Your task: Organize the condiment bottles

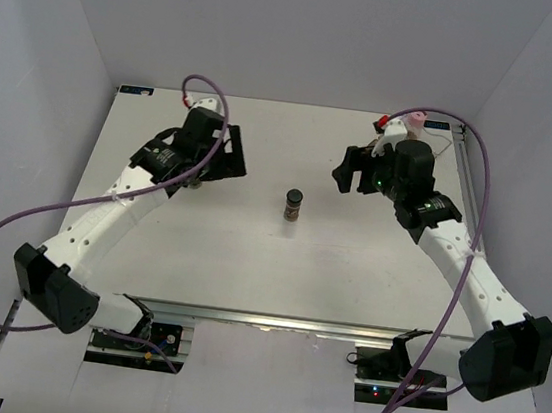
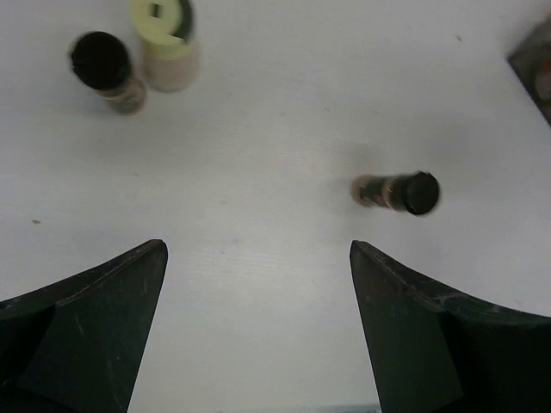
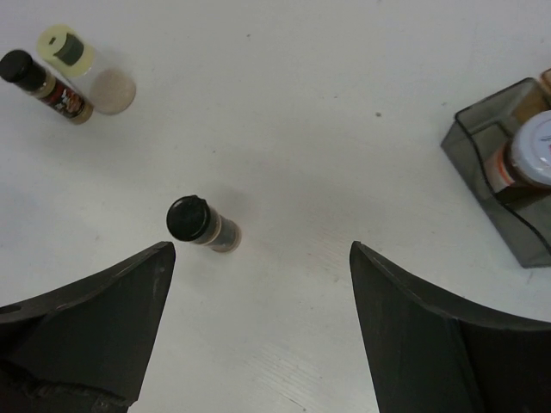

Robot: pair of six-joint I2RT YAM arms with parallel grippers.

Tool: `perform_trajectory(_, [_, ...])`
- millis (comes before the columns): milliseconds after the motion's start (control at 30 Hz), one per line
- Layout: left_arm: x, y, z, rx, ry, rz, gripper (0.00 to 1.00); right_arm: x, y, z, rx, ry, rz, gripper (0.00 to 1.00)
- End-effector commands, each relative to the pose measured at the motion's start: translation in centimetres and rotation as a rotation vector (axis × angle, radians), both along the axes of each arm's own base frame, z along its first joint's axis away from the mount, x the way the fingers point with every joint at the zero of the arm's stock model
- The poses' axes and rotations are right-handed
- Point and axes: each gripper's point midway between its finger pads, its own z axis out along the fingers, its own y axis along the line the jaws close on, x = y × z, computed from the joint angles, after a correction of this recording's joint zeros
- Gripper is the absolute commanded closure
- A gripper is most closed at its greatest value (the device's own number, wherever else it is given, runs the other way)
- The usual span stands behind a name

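A small dark bottle with a black cap (image 1: 293,206) stands alone at the table's middle; it also shows in the left wrist view (image 2: 398,191) and the right wrist view (image 3: 203,224). A cream bottle with a pale yellow cap (image 2: 165,43) and a dark black-capped bottle (image 2: 108,70) stand side by side; the right wrist view shows them too, the yellow-capped one (image 3: 86,67) and the black-capped one (image 3: 47,86). A white-capped bottle (image 3: 534,151) sits in the tinted tray (image 3: 482,138). My left gripper (image 2: 258,249) and right gripper (image 3: 263,249) are both open, empty and above the table.
In the top view the left gripper (image 1: 224,155) is just left of the middle and the right gripper (image 1: 349,170) just right of it. A pink cap (image 1: 420,116) shows behind the right arm. The tray's corner shows in the left wrist view (image 2: 535,64). White walls surround the table.
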Motion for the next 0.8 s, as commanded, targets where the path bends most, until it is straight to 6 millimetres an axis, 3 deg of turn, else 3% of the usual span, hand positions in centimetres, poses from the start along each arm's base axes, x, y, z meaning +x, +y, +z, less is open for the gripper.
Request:
perform_trajectory(0, [-3.1, 7.0, -3.7, 0.044, 0.053, 0.119, 0.02, -0.5, 5.2, -0.8, -0.023, 0.044, 0.141, 0.12])
perform_trajectory(167, [-5.7, 9.4, -5.3, 0.077, 0.047, 0.130, 0.02, -0.6, 8.9, -3.9, -0.090, 0.100, 0.195, 0.12])
perform_trajectory(333, [-6.8, 10.2, -5.0, 0.071, -0.021, 0.117, 0.02, -0.5, 11.3, -7.4, -0.177, 0.161, 0.207, 0.12])
perform_trajectory(533, [-7.3, 10.4, -5.3, 0.056, -0.072, 0.110, 0.02, 0.7, 11.6, -9.8, -0.255, 0.181, 0.146, 0.13])
perform_trajectory(767, [-7.5, 9.7, -7.2, 0.038, -0.046, 0.081, 0.02, 1.3, 11.8, -12.2, -0.308, 0.212, 0.128, 0.14])
